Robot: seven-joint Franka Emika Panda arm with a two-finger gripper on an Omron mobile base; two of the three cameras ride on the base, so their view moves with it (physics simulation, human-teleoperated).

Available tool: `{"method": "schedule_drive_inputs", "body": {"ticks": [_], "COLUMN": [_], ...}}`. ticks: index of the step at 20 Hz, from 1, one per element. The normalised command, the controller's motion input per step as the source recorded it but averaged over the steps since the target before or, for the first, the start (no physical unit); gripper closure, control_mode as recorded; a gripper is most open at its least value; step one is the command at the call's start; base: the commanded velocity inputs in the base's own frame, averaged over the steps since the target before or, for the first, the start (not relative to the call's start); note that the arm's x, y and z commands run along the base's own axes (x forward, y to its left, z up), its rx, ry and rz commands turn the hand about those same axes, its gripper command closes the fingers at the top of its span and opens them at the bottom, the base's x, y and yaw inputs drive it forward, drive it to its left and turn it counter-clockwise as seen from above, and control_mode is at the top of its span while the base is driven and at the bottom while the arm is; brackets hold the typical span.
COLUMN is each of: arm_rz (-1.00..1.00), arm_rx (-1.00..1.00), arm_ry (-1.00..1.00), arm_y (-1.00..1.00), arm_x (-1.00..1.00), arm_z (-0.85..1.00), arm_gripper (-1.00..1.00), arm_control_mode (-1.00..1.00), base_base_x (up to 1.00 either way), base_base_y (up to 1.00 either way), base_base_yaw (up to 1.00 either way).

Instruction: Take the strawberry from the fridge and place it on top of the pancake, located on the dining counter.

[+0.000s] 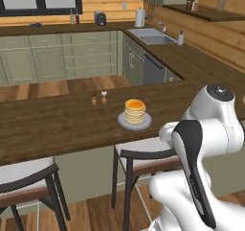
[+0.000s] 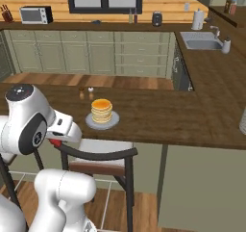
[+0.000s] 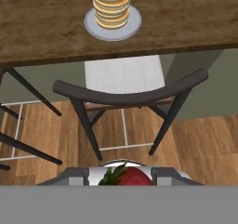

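My gripper [image 3: 120, 175] is shut on the red strawberry [image 3: 135, 177], whose green leaves show between the finger tips at the bottom of the hand view. A bit of red strawberry [image 2: 56, 142] also peeks out under my hand, which hangs in front of the dining counter [image 1: 57, 124] and above the level of its edge. The pancake [image 1: 135, 111] [image 2: 102, 110] [image 3: 110, 4] is a golden stack on a round grey plate [image 3: 90, 25], near the counter's front edge, ahead of the gripper. The fridge is out of view.
A stool with a dark curved backrest [image 3: 130, 95] [image 2: 98, 154] stands under the counter, between my hand and the pancake. A second stool [image 1: 24, 177] is to the left. Two small shakers [image 1: 99, 96] stand behind the plate. The sink counter [image 2: 204, 43] lies far back right.
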Motion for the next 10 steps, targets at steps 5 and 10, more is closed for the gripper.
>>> {"method": "schedule_drive_inputs", "body": {"ticks": [5, 10], "arm_rz": [0.0, 0.0], "arm_rx": [0.0, 0.0], "arm_ry": [0.0, 0.0], "arm_y": [0.0, 0.0], "arm_x": [0.0, 0.0], "arm_z": [0.0, 0.0], "arm_gripper": [1.0, 1.0], "arm_control_mode": [1.0, 1.0], "base_base_x": [0.61, 0.9], "base_base_y": [0.0, 0.0], "base_base_yaw": [0.0, 0.0]}}
